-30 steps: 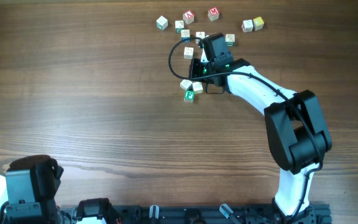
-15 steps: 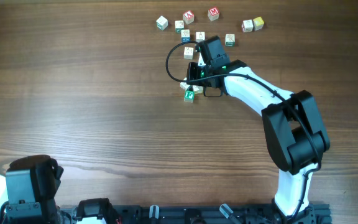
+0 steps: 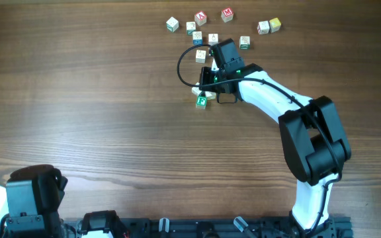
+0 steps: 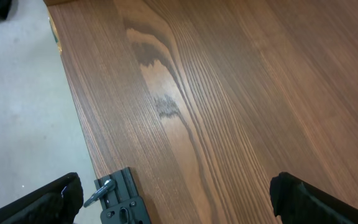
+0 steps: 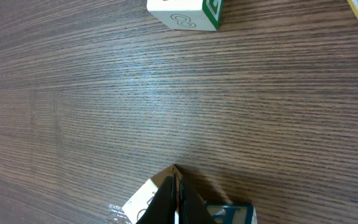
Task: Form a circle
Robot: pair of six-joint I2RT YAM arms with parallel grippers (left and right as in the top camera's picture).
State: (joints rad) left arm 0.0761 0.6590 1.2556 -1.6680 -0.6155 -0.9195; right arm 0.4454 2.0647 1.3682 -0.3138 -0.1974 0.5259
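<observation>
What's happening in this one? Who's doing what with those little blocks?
The right arm is stretched out across the table with its jaws shut on nothing. Their tip is down at a tight cluster of letter cubes, between a pale cube and a green-faced cube, which looks like nudging rather than picking. The other letter cubes lie scattered beyond it, and there is no ring yet. The left arm sits at the near edge, jaws open and empty.
</observation>
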